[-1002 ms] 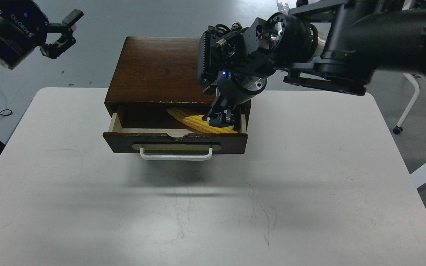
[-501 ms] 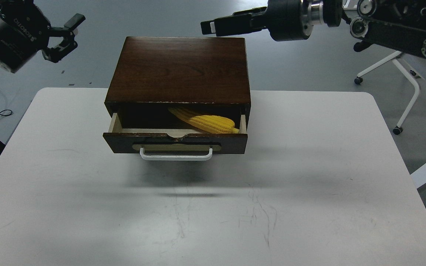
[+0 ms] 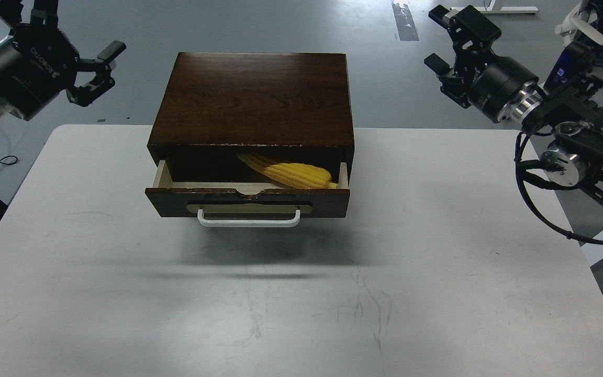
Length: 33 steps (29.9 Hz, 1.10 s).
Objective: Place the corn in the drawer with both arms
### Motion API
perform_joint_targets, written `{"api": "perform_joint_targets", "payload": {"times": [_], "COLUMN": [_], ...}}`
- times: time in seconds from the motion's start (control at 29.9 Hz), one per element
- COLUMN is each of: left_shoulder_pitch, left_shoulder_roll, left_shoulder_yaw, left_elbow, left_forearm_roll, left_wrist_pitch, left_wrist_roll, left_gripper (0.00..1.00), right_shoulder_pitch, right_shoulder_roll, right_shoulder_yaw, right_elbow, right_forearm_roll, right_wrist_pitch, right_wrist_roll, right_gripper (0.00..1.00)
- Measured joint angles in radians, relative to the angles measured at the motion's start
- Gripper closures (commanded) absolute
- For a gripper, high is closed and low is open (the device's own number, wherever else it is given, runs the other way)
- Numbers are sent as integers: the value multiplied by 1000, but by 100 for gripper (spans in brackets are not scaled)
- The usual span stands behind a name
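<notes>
Left claw: point(image 3: 98, 70) raised at about 10 o'clock from the wooden box, off the far left corner of the surface; its fingers point(image 3: 110, 51) stand spread wide, with nothing between them.
Left arm: point(image 3: 11, 70) black, with ROBOTIQ lettering on the wrist body, coming in from the upper left edge.
Right claw: point(image 3: 450, 39) held high at about 2 o'clock from the box, beyond the far right of the surface; its fingers point(image 3: 469, 21) are parted wide and hold nothing.
Right arm: point(image 3: 558, 131) black with a silver wrist ring, reaching in from the right edge, a loop of cable hanging under it.
Corn: point(image 3: 293, 174) lying inside the drawer, in its right half, slanted with the thin tip toward 10 o'clock under the box top and the thick end touching or just beside the right wall.
Drawer: point(image 3: 246, 201) pulled partly out toward 6 o'clock, pale wood showing inside, dark front panel facing the viewer.
Handle: point(image 3: 249, 220) white bar on a pale plate, centred on the drawer front.
Wooden box: point(image 3: 254, 99) dark brown, sitting at the far middle of the surface, well apart from both claws.
Surface: point(image 3: 437, 293) white, scuffed with faint cracks near the middle front.
</notes>
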Motion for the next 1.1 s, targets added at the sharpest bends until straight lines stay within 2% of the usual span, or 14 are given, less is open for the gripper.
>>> {"api": "perform_joint_targets", "payload": {"times": [0.27, 0.37, 0.47, 0.57, 0.77, 0.83, 0.97, 1.1], "left_shoulder_pitch": [46, 80, 119, 156, 194, 199, 202, 202], "left_shoulder_roll": [-39, -53, -66, -72, -74, -76, -89, -106], "left_shoulder_yaw": [-24, -53, -92, -126, -143, -144, -145, -145], "left_elbow": [9, 14, 21, 32, 82, 98, 140, 167], "left_forearm_roll": [1, 2, 2, 2, -19, -42, -100, -107], "left_wrist_pitch": [0, 0, -4, -43, -171, -180, -183, -183], "left_wrist_roll": [0, 0, 0, 0, 0, 3, 43, 54], "left_gripper": [1, 1, 1, 1, 1, 1, 1, 1], "right_shoulder_pitch": [-138, -155, -165, -172, -189, -190, -191, -192], "right_shoulder_roll": [4, 0, 0, -1, 10, 13, 16, 20], "right_shoulder_yaw": [76, 78, 78, 70, 78, 85, 117, 135], "right_elbow": [-26, -39, -90, -141, -158, -156, -153, -153], "right_forearm_roll": [161, 189, 213, 222, 226, 228, 231, 231], "right_wrist_pitch": [28, 132, 304, 417, 441, 441, 441, 441], "right_wrist_roll": [0, 0, 0, 0, 0, 0, 0, 0], "right_gripper": [0, 0, 0, 0, 0, 0, 0, 0]}}
